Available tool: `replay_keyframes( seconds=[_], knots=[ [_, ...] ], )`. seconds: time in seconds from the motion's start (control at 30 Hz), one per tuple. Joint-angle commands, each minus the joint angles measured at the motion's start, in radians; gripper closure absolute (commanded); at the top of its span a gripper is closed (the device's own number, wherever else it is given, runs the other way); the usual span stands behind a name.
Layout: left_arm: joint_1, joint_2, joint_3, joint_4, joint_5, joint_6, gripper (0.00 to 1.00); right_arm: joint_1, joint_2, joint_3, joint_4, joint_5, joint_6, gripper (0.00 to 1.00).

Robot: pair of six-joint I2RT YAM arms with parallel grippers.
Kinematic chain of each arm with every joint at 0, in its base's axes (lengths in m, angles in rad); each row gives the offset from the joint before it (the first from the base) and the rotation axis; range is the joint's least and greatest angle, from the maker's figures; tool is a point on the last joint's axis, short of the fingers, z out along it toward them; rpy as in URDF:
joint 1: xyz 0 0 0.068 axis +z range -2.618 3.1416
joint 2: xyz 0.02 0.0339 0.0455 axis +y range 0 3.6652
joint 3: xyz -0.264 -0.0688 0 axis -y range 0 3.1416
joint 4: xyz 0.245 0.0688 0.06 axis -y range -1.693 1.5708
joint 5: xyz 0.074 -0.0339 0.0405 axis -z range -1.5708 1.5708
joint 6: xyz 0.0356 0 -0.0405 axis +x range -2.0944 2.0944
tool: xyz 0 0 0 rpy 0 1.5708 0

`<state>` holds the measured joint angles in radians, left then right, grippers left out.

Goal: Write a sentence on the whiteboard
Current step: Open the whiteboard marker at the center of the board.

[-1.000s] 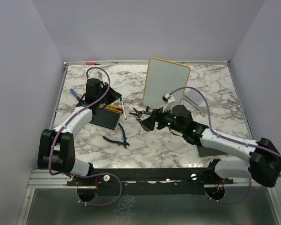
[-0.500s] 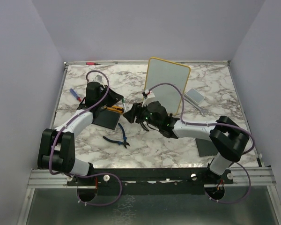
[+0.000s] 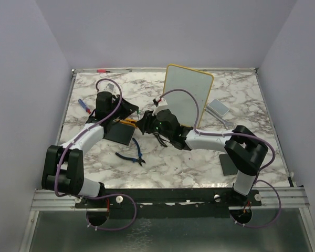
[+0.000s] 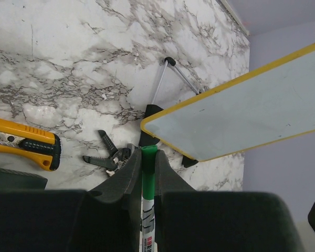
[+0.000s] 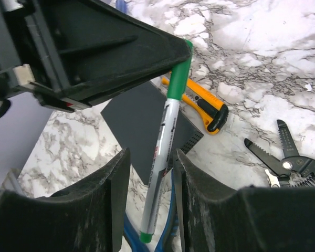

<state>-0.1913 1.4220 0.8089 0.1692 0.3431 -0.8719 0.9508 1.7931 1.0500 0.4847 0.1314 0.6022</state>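
Observation:
The whiteboard (image 3: 188, 97) stands upright at the back middle, yellow-rimmed; its face (image 4: 241, 110) shows no sentence. My left gripper (image 4: 148, 157) is shut on the cap end of a green marker (image 4: 148, 184), held above the table just left of the board. My right gripper (image 5: 151, 157) has come up against it from the right. Its jaws are open and straddle the marker's white barrel (image 5: 165, 142), which lies close to the right-hand finger with a gap on the other side. From above, both grippers meet at the marker (image 3: 140, 119).
A yellow utility knife (image 5: 199, 105), black wire strippers (image 5: 283, 160) and a dark grey pad (image 5: 142, 126) lie under the grippers. Blue pliers (image 3: 132, 155) lie nearer. A grey eraser (image 3: 219, 108) sits right of the board, another dark pad (image 3: 228, 164) near the right arm.
My right arm swung left from in front of the board to the marker in the left gripper, and its jaws narrowed around the barrel. The left arm held still.

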Motion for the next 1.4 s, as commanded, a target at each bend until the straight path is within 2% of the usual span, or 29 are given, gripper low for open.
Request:
replay_keyframes(
  seconds=[0.0,0.23,0.27,0.33,0.5,0.6,0.63,0.67,0.73,0.87,0.97,1.2,1.37],
  knots=[
    [0.000,-0.043,-0.015,0.022,-0.006,-0.005,1.00,0.014,0.040,0.036,-0.080,0.097,0.016,0.58],
    [0.003,-0.060,-0.026,0.023,-0.018,-0.016,1.00,0.017,0.032,0.006,-0.054,0.116,0.026,0.59],
    [0.005,-0.062,-0.028,0.023,-0.019,-0.017,1.00,0.017,0.024,-0.002,-0.046,0.116,0.021,0.62],
    [0.006,-0.065,-0.028,0.024,-0.020,-0.018,1.00,0.017,0.010,-0.012,-0.031,0.103,-0.002,0.76],
    [0.009,-0.050,-0.004,0.016,0.011,0.012,1.00,0.018,-0.043,-0.014,-0.061,0.078,-0.048,0.97],
    [0.010,-0.058,0.043,-0.014,0.034,0.088,0.46,0.015,-0.111,-0.020,-0.158,0.101,-0.079,1.00],
    [0.010,-0.068,0.061,-0.040,0.024,0.123,0.32,0.012,-0.138,-0.023,-0.193,0.101,-0.103,1.00],
    [0.010,-0.081,0.079,-0.066,0.008,0.154,0.23,0.005,-0.164,-0.022,-0.242,0.098,-0.119,1.00],
    [0.010,-0.112,0.106,-0.102,-0.016,0.230,0.13,-0.024,-0.209,-0.009,-0.365,0.054,-0.145,1.00],
    [0.005,-0.164,0.143,-0.158,-0.023,0.390,0.11,-0.113,-0.271,0.047,-0.605,-0.157,-0.222,1.00],
    [-0.037,-0.221,0.143,-0.190,-0.019,0.524,0.11,-0.196,-0.287,0.105,-0.776,-0.341,-0.273,1.00],
    [-0.288,-0.362,0.093,-0.300,0.072,0.900,0.09,-0.265,-0.301,0.211,-1.094,-0.683,-0.407,1.00],
    [-0.454,-0.430,0.030,-0.367,0.051,1.035,0.10,-0.269,-0.334,0.220,-1.226,-0.814,-0.448,1.00]
  ],
)
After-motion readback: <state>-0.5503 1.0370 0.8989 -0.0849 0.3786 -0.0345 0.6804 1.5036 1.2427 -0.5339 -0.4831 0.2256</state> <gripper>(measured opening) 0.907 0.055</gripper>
